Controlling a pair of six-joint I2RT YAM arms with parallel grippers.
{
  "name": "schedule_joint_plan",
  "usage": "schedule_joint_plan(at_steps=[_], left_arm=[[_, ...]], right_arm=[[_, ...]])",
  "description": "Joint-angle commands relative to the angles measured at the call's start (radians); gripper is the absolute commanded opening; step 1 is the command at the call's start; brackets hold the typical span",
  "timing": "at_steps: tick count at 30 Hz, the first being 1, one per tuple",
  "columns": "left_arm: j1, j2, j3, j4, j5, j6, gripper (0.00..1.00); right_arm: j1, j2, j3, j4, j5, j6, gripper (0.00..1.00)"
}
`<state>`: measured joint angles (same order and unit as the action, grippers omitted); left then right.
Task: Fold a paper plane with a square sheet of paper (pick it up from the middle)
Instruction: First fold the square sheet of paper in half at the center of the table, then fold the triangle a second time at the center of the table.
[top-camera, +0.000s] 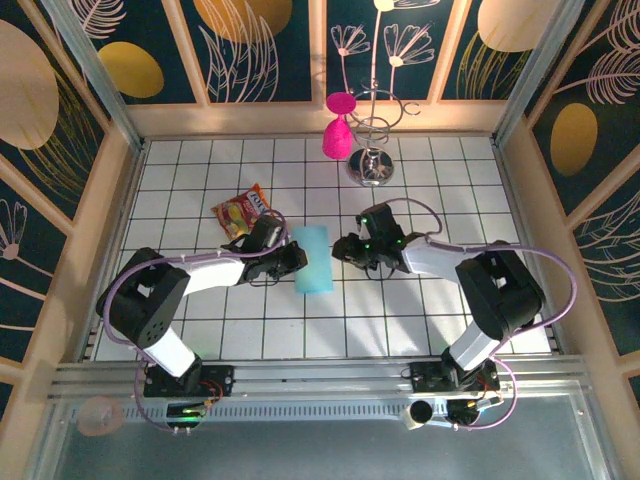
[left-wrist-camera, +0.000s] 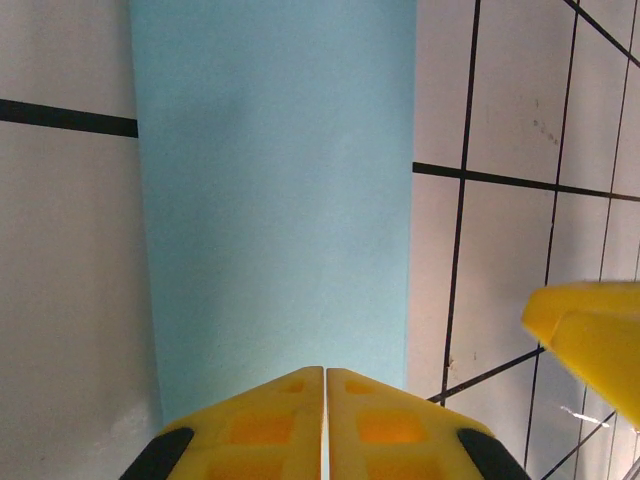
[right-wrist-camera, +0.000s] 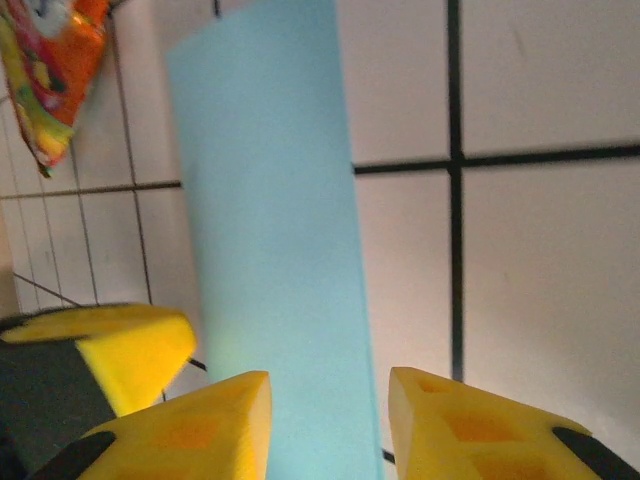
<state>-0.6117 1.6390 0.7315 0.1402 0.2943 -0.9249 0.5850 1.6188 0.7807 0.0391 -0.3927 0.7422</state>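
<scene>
I am holding the left pincer (left-wrist-camera: 325, 425) together at one long edge of the thin light-blue paper sheet (top-camera: 313, 258). The right pincer (right-wrist-camera: 328, 400) is standing apart over the opposite edge (best pressed flat along the crease). The sheet is lying as a narrow, smooth strip on the white gridded bench (top-camera: 450, 170) between them.

Left pincer (top-camera: 297, 258) and right pincer (top-camera: 341, 247) close in on folded paper sheet (top-camera: 313, 258) from both sides, with little gap between them. Snack packet (top-camera: 243, 211) lies just beyond the left pincer; pink cup (top-camera: 337, 130) and wire stand (top-camera: 372, 165) block far centre. Open bench (top-camera: 200, 170) tiles at far corners and near edge.
</scene>
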Motion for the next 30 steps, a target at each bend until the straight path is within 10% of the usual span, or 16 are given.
schedule_joint_plan(at_steps=[1,30], left_arm=[[-0.001,0.012,-0.025,0.039,-0.011,-0.038,0.1],[-0.001,0.058,-0.136,0.152,-0.003,-0.162,0.12]], right_arm=[[0.006,-0.04,-0.043,0.026,-0.026,0.06,0.39],[0.082,0.043,-0.118,0.166,-0.193,0.182,0.34]])
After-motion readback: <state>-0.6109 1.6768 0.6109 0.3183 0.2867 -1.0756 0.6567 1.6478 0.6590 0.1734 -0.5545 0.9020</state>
